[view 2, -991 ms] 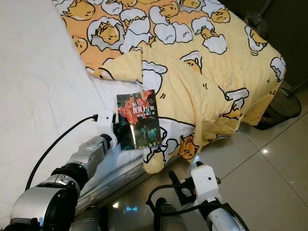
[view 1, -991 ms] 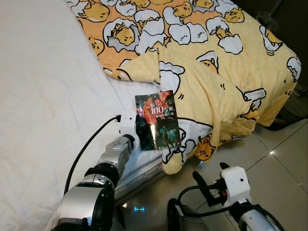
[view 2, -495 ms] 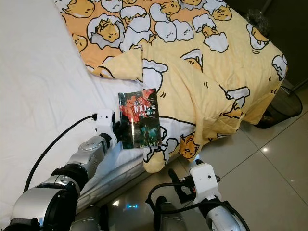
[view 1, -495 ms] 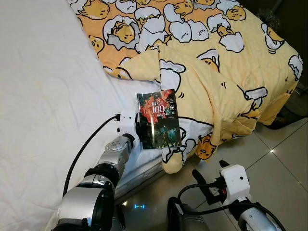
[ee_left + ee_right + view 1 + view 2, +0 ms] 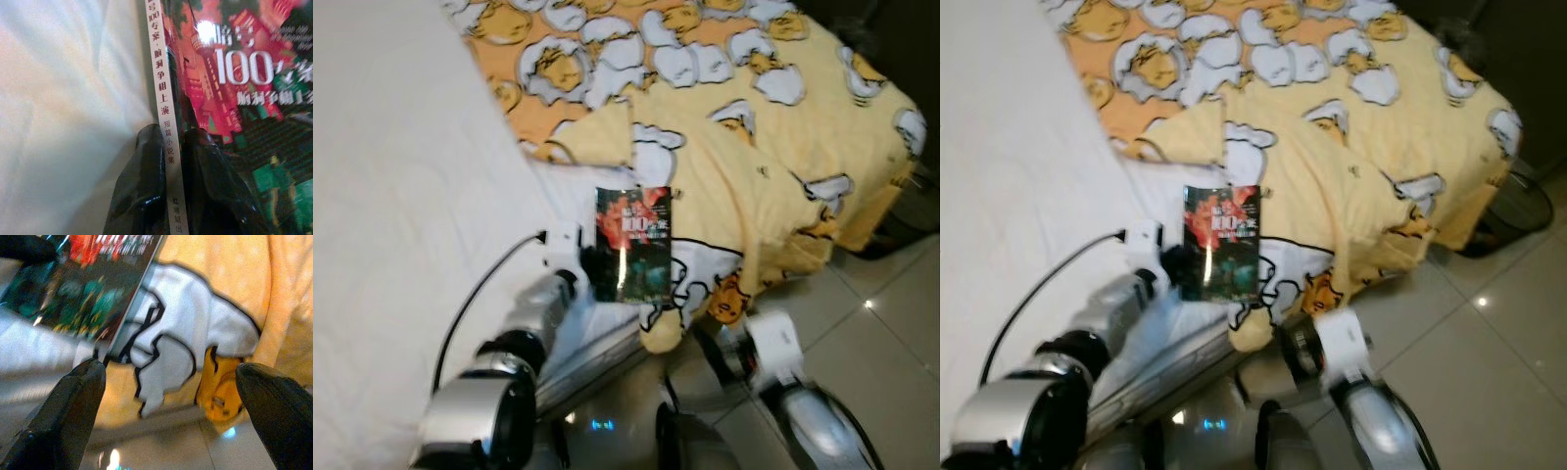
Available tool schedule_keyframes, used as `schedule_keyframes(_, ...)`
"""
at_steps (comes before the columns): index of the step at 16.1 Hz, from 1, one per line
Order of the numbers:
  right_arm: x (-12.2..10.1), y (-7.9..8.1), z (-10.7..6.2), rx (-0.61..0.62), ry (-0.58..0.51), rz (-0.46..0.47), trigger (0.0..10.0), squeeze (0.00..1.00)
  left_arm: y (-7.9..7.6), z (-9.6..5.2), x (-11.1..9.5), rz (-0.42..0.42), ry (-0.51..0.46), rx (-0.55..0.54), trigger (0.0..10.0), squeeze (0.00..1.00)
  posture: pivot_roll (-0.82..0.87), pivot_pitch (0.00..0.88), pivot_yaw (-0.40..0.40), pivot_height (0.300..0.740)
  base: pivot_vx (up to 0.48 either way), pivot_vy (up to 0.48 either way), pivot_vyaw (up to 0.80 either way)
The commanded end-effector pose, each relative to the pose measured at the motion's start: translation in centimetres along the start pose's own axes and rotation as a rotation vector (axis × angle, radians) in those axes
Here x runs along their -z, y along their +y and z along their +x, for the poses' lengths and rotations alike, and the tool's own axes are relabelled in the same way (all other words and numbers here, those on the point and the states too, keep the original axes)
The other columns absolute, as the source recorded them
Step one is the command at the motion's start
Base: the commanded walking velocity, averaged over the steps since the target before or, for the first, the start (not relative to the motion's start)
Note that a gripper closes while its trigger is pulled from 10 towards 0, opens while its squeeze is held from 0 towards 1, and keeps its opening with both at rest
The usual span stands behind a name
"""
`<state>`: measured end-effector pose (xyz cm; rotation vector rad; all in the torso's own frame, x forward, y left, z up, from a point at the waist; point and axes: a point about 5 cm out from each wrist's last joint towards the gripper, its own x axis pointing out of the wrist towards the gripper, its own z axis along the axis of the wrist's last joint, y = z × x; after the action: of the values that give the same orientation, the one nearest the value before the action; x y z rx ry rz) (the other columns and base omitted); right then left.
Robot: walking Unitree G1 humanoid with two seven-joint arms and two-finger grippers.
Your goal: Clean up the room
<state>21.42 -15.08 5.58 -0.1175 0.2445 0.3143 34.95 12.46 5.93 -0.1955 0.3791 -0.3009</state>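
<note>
1. Left gripper [image 5: 168, 161]: black fingers clamped on the spine of a dark red-and-green paperback book [image 5: 632, 243].
2. Book: at the white bed's edge [image 5: 431, 215], beside the yellow egg-print quilt [image 5: 754, 166]; long axis upright.
3. Right gripper [image 5: 166, 391]: fingers spread, high over the tiled floor [image 5: 891, 323].

The book [image 5: 632, 243] is showing a glossy paper cover, with light glaring off it in the left wrist view. Beside the book, the sheet [image 5: 401, 196] is looking like smooth matt white cloth, and the quilt [image 5: 754, 127] on its other side is lying as soft, matt printed fabric. Below the book, the floor [image 5: 891, 333] is shining as polished tile. The left gripper [image 5: 168, 142] fingers are gleaming like glossy black plastic.
</note>
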Motion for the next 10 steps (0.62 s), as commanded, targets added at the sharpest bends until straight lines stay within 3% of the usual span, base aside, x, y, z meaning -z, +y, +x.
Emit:
schedule_keyframes(1, -0.1, -0.4, 1.3, 0.033, -0.024, 0.014, 10.0, 0.00, 1.3, 0.0, -3.2, 0.001, -0.103, -0.032, 0.0, 0.00, -0.09, 0.027, 0.018, 0.740, 0.000, 0.000, 0.00)
schedule_keyframes(5, -1.4, -0.7, 4.1, 0.046, -0.075, 0.037, 10.0, 0.00, 2.5, -0.9, -8.7, -0.012, -0.360, -0.071, 0.0, 0.00, -0.03, 0.000, 0.036, 0.740, 0.000, 0.000, 0.00)
schedule_keyframes(8, -2.2, -1.3, 5.8, 0.053, -0.099, 0.040, 10.0, 0.00, 2.5, -1.6, -9.4, -0.005, -0.438, -0.083, 0.0, 0.00, 0.00, 0.000, 0.040, 0.740, 0.000, 0.000, 0.00)
schedule_keyframes(9, -2.7, -1.7, 6.5, 0.059, -0.119, 0.044, 10.0, 0.00, 2.4, -2.3, -8.7, 0.073, -0.463, -0.130, 0.4, 0.00, 0.01, 0.000, 0.033, 0.740, 0.000, 0.000, 0.00)
schedule_keyframes(10, -2.9, -1.7, 6.9, 0.062, -0.130, 0.062, 10.0, 0.00, 2.3, -3.0, -7.5, 0.148, -0.475, -0.185, 10.0, 0.00, 0.01, 0.000, 0.030, 0.740, 0.000, 0.431, 0.00)
